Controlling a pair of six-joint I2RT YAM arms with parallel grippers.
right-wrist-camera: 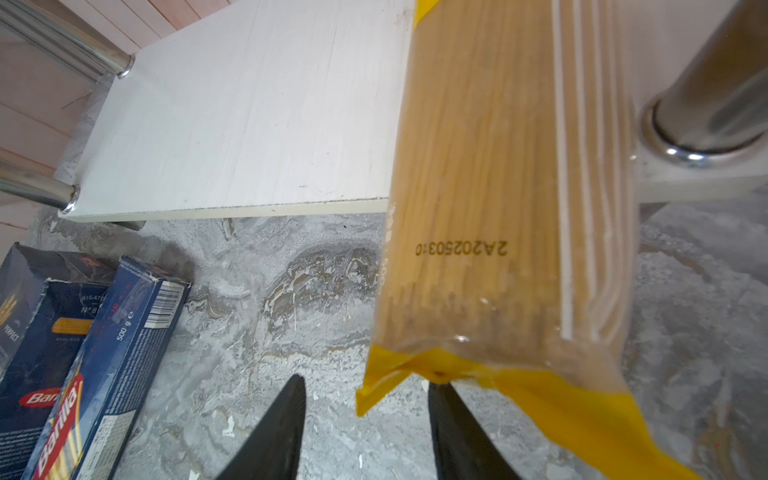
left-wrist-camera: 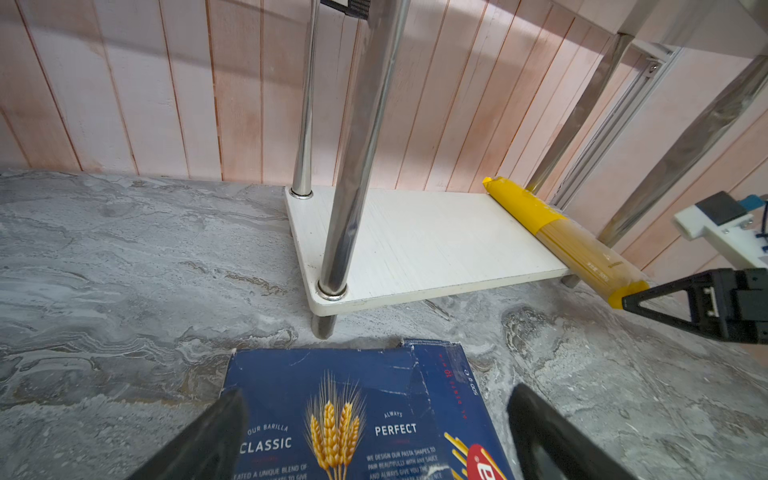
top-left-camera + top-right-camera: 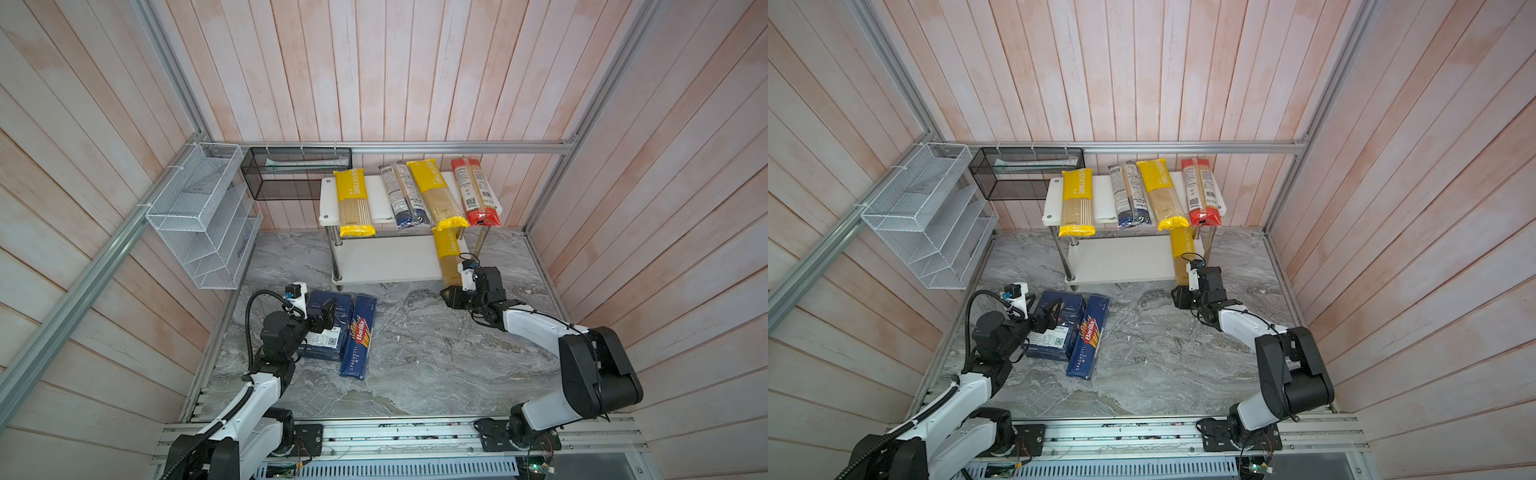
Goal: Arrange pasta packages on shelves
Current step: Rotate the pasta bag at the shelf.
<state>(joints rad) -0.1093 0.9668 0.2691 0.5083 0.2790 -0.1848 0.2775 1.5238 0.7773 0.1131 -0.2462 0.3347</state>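
Seven packs: three yellow bags (image 3: 352, 201) (image 3: 436, 193) (image 3: 448, 257), one dark-ended bag (image 3: 403, 193), one red-ended bag (image 3: 473, 191), one Barilla box (image 3: 326, 347), one Barilla pack (image 3: 359, 336). Shelves (image 3: 378, 199): two white boards, four chrome posts, at the tabletop's (image 3: 415, 353) back edge.

Top board held four packs, left to right: yellow bag, dark-ended bag, yellow bag, red-ended bag, near ends over the front edge. Third yellow bag lay along the lower board's right edge, its near end sticking out past the front edge. Box and Barilla pack lay flat on the tabletop, side by side and touching, near its left edge, in front of the shelves' front-left corner.

Right gripper (image 1: 365, 382) sat at the third bag's near end, fingers spread, only tabletop between them. The bag's yellow seam seemed to touch one fingertip (image 1: 449, 411), with the bag off to that side, not in the gap.

Left gripper (image 2: 376, 390) hung over the box's far end, fingers spread to either side of the box face. Contact with the box couldn't be told.
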